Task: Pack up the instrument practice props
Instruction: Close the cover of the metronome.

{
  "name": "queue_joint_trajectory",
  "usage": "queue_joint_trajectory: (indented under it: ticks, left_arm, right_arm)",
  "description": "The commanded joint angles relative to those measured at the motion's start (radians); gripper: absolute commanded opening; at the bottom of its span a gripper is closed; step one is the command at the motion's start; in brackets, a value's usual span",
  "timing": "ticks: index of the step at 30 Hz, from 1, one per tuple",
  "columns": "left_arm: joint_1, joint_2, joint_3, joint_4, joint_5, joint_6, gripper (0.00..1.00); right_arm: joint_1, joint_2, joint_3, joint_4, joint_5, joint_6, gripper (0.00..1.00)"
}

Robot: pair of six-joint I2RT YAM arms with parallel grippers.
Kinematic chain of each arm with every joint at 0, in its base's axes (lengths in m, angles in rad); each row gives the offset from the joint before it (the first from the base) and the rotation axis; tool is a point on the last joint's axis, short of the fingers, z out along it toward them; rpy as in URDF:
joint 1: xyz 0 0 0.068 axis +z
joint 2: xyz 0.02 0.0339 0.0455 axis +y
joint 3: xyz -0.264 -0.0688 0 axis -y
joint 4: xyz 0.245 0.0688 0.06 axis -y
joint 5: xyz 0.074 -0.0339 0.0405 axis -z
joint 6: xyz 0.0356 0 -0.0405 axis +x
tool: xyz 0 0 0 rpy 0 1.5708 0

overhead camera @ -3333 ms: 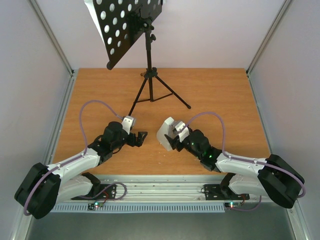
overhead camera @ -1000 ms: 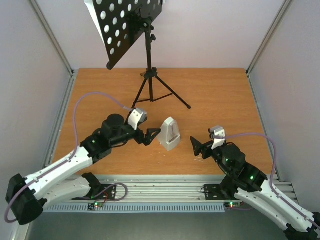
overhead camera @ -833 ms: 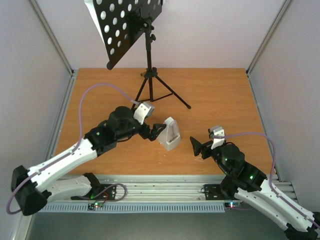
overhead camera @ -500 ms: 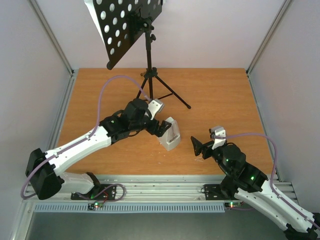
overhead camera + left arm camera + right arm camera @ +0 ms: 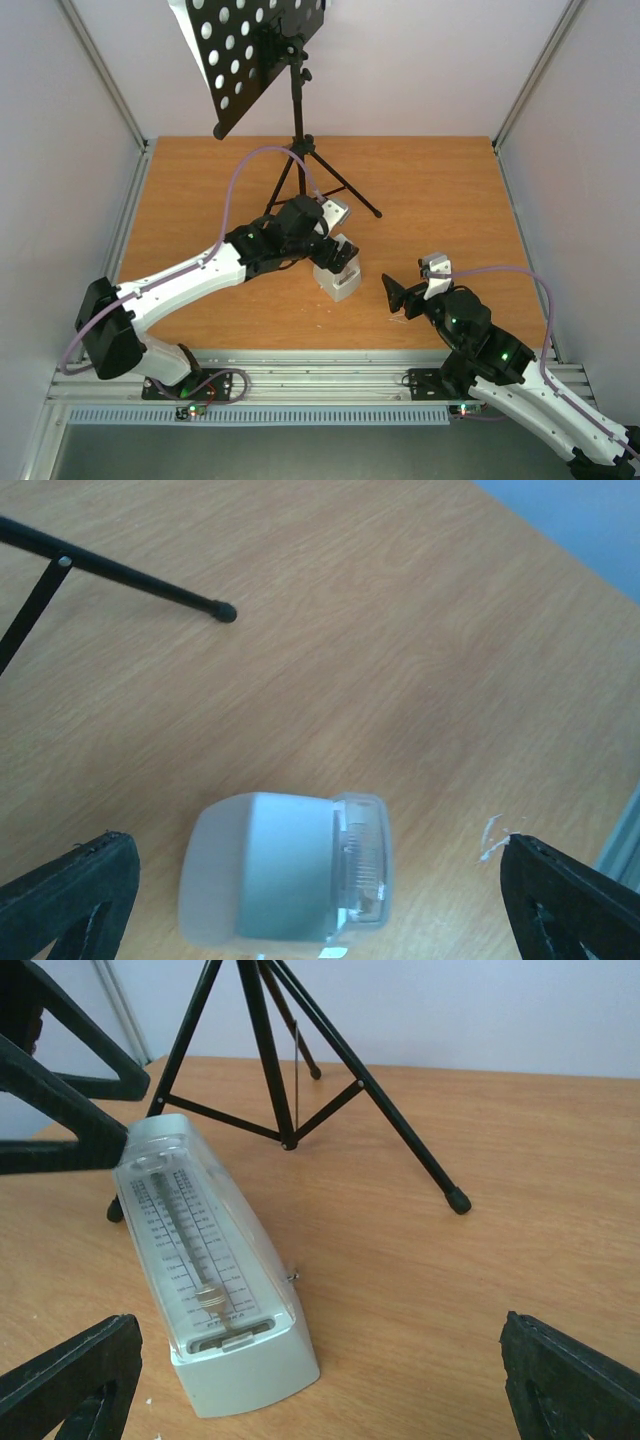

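The left tool (image 5: 338, 256) was wide apart over the metronome (image 5: 215, 1270), holding nothing. The right tool (image 5: 390, 297) was wide apart too, nearby. The metronome sat on the tabletop (image 5: 440, 190). The music stand (image 5: 297, 110) stood behind it, with the sheet (image 5: 183, 25) on it. Nothing was packed yet. The metronome's numbers were too small to read.

Stand (image 5: 262, 50) runs off the top edge, and the sheet (image 5: 183, 22) is just a white sliver behind it. Left end effector (image 5: 338, 262) covers the metronome (image 5: 341, 289) top.
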Motion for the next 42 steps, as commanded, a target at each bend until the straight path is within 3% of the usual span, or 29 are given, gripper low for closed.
queue_joint_trajectory:
  ticks: [1, 16, 31, 42]
  left_arm:
    - [-0.012, 0.033, 0.039, -0.03, -0.12, 0.03, 0.99]
    - [-0.014, 0.093, 0.034, 0.002, -0.056, 0.05, 0.99]
    - [-0.023, 0.102, 0.026, -0.01, -0.079, 0.083, 0.74]
    - [-0.039, 0.105, 0.004, -0.011, -0.1, 0.104, 0.62]
  right_arm:
    - [0.0, -0.013, -0.004, -0.005, 0.008, 0.014, 0.99]
    - [0.0, -0.006, -0.006, -0.004, 0.018, 0.016, 0.98]
    - [0.0, -0.007, -0.01, -0.008, 0.02, 0.018, 0.98]
    - [0.0, -0.004, -0.011, -0.008, 0.021, 0.019, 0.99]
